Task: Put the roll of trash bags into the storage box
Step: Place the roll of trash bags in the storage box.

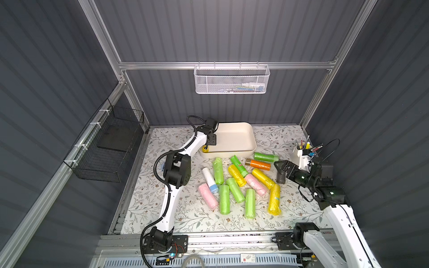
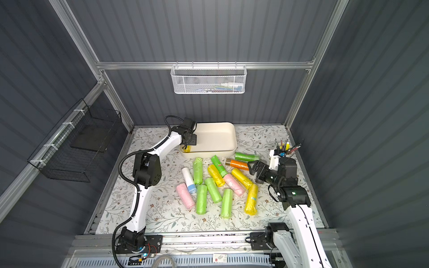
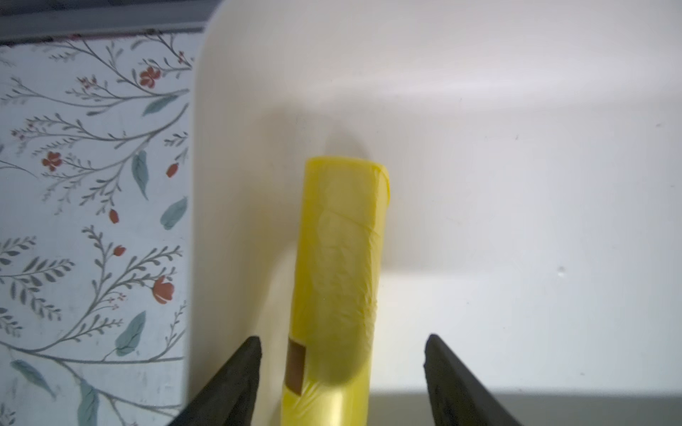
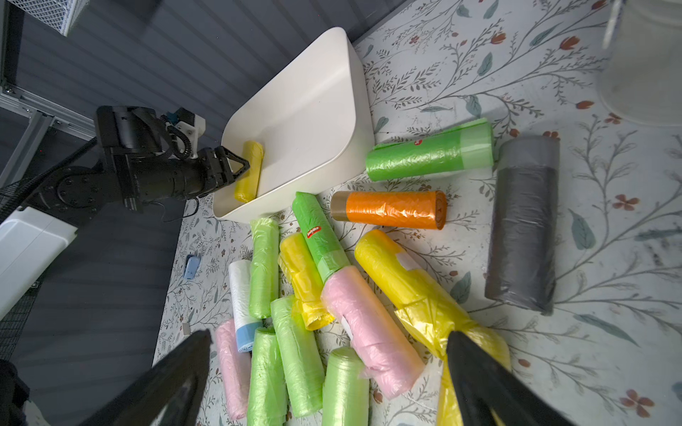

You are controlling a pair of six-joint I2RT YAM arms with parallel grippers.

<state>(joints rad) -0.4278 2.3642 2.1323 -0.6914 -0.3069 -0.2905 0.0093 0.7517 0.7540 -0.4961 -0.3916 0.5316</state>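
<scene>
One yellow roll [image 3: 337, 258] lies flat on the floor of the storage box [image 3: 516, 166], in the corner nearest my left arm; my left gripper [image 3: 342, 338] sits just over it with its two fingers apart, one on each side; I see a gap on both sides, so it holds nothing; outside the box, many more rolls [image 1: 234, 185] lie in a heap on the flowery table [image 1: 185, 215]; my right gripper [image 4: 329, 333] hangs over that heap, spread wide and empty, near a dark grey roll [image 4: 524, 228] and an orange roll [image 4: 391, 208].
</scene>
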